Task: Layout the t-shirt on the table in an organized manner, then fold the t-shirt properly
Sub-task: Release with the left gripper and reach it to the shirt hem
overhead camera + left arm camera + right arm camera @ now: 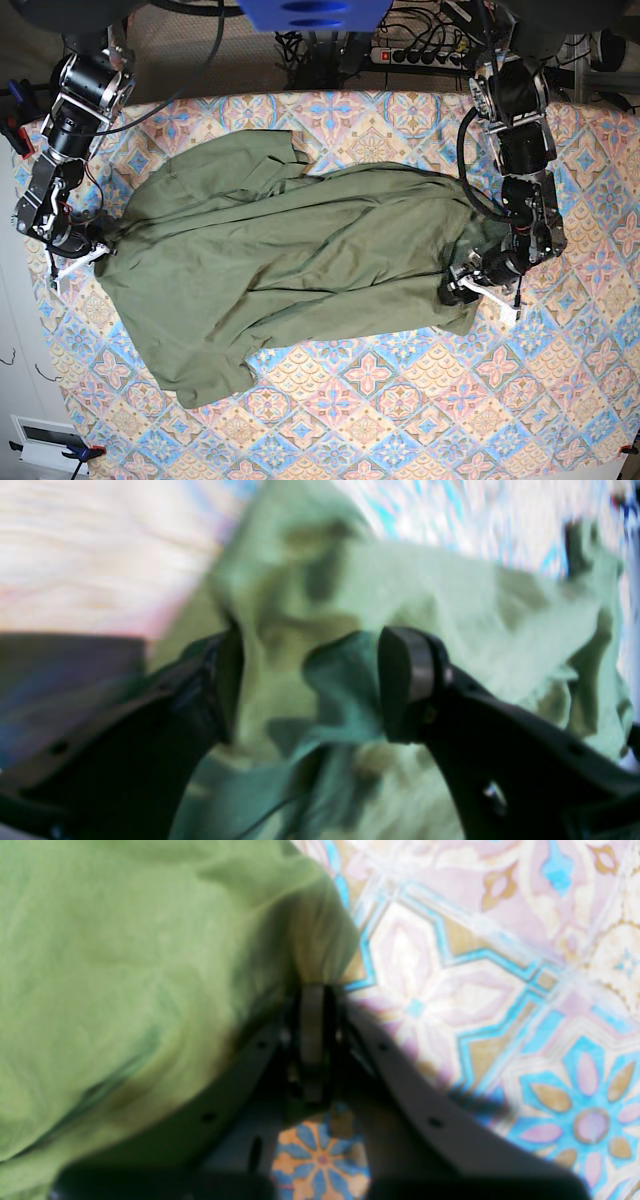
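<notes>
The olive-green t-shirt (290, 250) lies crumpled and partly spread across the middle of the patterned table (400, 400). At the shirt's left edge, my right gripper (100, 245) is shut on the t-shirt. In the right wrist view its fingers (312, 990) pinch a gathered edge of the t-shirt (125, 965) just above the table (475, 990). My left gripper (460, 290) sits at the shirt's lower right corner. In the left wrist view it (310, 680) stands open, with bunched folds of the t-shirt (450, 605) rising between the fingers.
A power strip with cables (420, 50) lies beyond the table's far edge. The table's left edge (30, 330) runs close to my right arm, with a white floor beyond. Bare patterned cloth stretches in front of the shirt.
</notes>
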`<state>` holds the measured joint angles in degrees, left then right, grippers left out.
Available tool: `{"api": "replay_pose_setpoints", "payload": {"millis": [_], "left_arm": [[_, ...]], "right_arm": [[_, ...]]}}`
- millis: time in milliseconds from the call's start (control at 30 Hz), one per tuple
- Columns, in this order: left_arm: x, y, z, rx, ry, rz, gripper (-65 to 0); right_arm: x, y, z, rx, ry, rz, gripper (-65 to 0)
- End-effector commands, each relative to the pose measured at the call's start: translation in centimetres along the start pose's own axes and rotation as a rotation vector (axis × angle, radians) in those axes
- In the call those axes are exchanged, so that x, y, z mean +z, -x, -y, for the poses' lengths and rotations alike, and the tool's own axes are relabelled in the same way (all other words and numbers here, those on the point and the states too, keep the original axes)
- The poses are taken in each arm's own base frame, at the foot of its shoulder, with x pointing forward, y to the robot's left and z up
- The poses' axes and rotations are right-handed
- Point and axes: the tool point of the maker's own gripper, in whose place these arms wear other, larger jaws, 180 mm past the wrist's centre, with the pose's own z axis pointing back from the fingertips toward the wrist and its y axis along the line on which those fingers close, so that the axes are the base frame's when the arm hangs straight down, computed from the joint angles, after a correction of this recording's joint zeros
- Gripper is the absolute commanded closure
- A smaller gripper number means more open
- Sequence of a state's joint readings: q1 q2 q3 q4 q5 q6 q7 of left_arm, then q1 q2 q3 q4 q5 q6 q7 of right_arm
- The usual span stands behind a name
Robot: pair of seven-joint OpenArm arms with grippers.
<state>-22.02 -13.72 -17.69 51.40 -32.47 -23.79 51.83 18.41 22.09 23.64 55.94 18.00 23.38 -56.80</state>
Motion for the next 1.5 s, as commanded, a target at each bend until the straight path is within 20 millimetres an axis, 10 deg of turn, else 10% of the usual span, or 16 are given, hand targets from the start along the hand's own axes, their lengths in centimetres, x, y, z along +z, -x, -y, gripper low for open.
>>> {"api": "replay_pose_setpoints", "payload": {"millis": [0, 100, 233, 633, 867, 1000, 1233, 1467], "left_arm": [[0.2, -1.7, 0.6, -0.014, 0.019, 0.030, -37.8], [0.1, -1.6, 0.9, -0.013, 0.025, 0.028, -31.2], [0.2, -3.3, 1.6, -0.018, 0.039, 0.069, -0.8], [2.2, -20.7, 9.3, -0.066, 0.160, 0.453, 0.0], [1.6, -26.1, 10.8, 0.057, 0.184, 0.579, 0.0], [1.3, -26.4, 10.1, 0.033, 0.125, 0.598, -12.7], [1.2, -24.6, 4.9, 0.095, -0.037, 0.591, -61.5], [0.0, -18.7, 2.6, 0.051, -0.045, 0.407, -55.7]], "right_arm": [[1.0, -2.7, 0.5, 0.010, 0.007, 0.066, -1.2], [1.0, -2.6, 0.5, 0.010, 0.008, 0.065, -1.2], [1.0, -2.6, 0.5, 0.010, 0.008, 0.065, -1.2], [0.9, -2.3, 0.3, 0.008, 0.002, 0.059, -1.2], [1.1, -2.2, -1.2, 0.035, -0.013, 0.058, -1.2], [1.8, -2.7, -2.1, 0.082, -0.025, 0.068, -1.2], [1.9, -2.6, -2.1, 0.084, -0.024, 0.067, -1.2], [1.8, -1.6, -1.8, 0.086, -0.017, 0.044, -1.2]]}}
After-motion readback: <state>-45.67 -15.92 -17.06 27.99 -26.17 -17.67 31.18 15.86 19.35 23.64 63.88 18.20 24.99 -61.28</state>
